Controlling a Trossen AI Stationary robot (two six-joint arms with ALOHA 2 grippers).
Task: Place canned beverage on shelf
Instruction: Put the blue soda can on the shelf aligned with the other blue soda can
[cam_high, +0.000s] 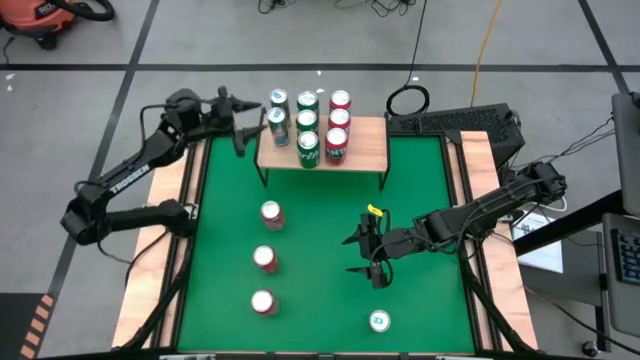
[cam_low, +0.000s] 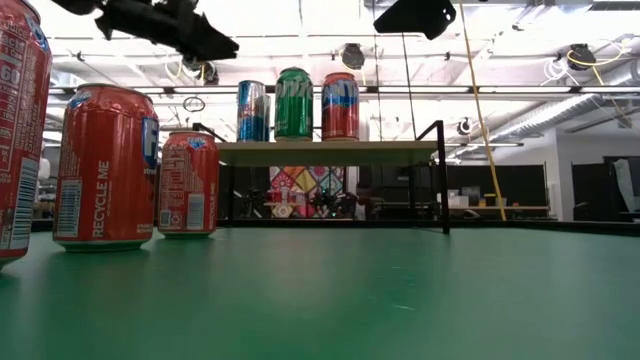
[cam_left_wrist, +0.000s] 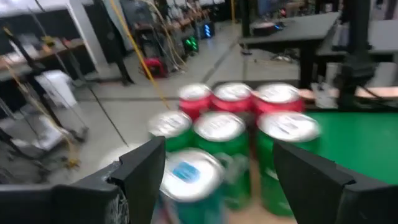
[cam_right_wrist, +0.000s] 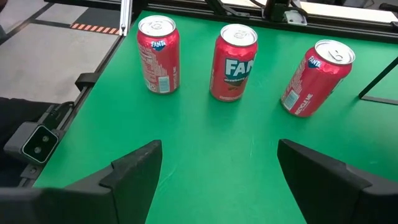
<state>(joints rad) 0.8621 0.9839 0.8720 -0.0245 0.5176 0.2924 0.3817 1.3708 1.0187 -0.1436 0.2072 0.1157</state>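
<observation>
Green felt covers my bench (cam_high: 420, 180), and at its far edge stands the small wooden-topped shelf on thin black legs (cam_high: 365, 150). Eight cans crowd the shelf's left half: two blue-and-silver cans (cam_high: 278, 112) at the left end, three green cans (cam_high: 308, 135) in the middle row and three red cans (cam_high: 338, 128) beside them. My left gripper (cam_high: 240, 125) hangs just beside the blue-and-silver cans at the shelf's left end, its fingers spread wide and holding nothing. My right gripper (cam_high: 368, 253) hovers over the middle of the bench, also wide open and empty, facing a row of three red soda cans (cam_right_wrist: 233, 54) standing upright on the felt. A lone silver-topped can (cam_high: 379, 321) stands near the front edge.
</observation>
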